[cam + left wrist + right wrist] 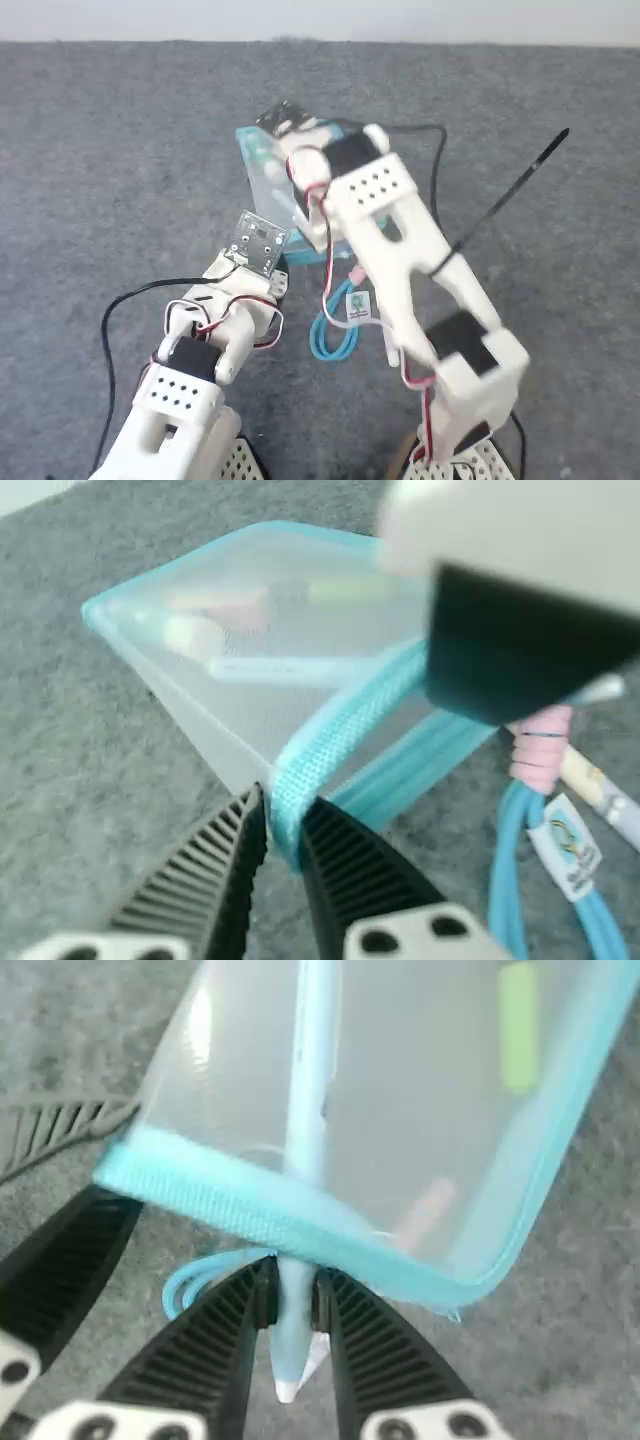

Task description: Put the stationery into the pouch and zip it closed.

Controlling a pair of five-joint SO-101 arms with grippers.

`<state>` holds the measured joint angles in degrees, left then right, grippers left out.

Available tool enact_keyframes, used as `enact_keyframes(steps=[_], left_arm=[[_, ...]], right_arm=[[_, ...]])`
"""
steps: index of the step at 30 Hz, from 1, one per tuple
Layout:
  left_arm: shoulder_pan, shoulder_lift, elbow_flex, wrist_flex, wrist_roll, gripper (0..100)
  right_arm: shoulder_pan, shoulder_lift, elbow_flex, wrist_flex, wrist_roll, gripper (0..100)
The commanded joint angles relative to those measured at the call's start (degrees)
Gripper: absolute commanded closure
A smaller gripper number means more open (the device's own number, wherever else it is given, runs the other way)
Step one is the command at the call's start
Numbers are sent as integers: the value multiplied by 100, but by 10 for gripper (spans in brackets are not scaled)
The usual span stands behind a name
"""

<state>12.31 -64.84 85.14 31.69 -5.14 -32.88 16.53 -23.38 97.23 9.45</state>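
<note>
A translucent pouch (268, 185) (250, 680) (420, 1110) with teal edging lies mid-table, with pink and green items showing through its wall. In the left wrist view my left gripper (283, 845) is shut on the pouch's teal zipper edge at the near corner; from above it sits at the pouch's front edge (283, 262). My right gripper (293, 1305) is shut on a light blue pen (308, 1110). The pen's front part runs into the pouch, past the teal edge. The right arm (385, 215) stretches over the pouch and covers much of it.
A coiled blue cable (332, 335) (530, 860) with a paper tag (358, 305) lies just in front of the pouch, beside a pale pen (598, 790) and a pink piece (540, 755). A thin black strip (510, 195) sticks out from the right arm. Grey carpet surrounds everything.
</note>
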Motion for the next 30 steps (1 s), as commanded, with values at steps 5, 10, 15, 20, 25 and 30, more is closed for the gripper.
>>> enact_keyframes(steps=[5,10,15,20,25,30], left_arm=[[202,9,-84,-149,-70,988],[-273,0,-119,-202,123,988],[-826,0,-154,-369,404,988],[-2004,0,-462,-360,1257,988],[-1459,53,-426,-334,738,988],[-870,0,-224,-360,308,988]], right_arm=[[242,919,-1776,549,-132,829],[259,558,-1732,576,-132,810],[356,-338,-958,576,-88,810],[532,-1604,563,497,18,810],[875,-2844,2866,-453,308,811],[866,-3749,5495,-2149,387,811]])
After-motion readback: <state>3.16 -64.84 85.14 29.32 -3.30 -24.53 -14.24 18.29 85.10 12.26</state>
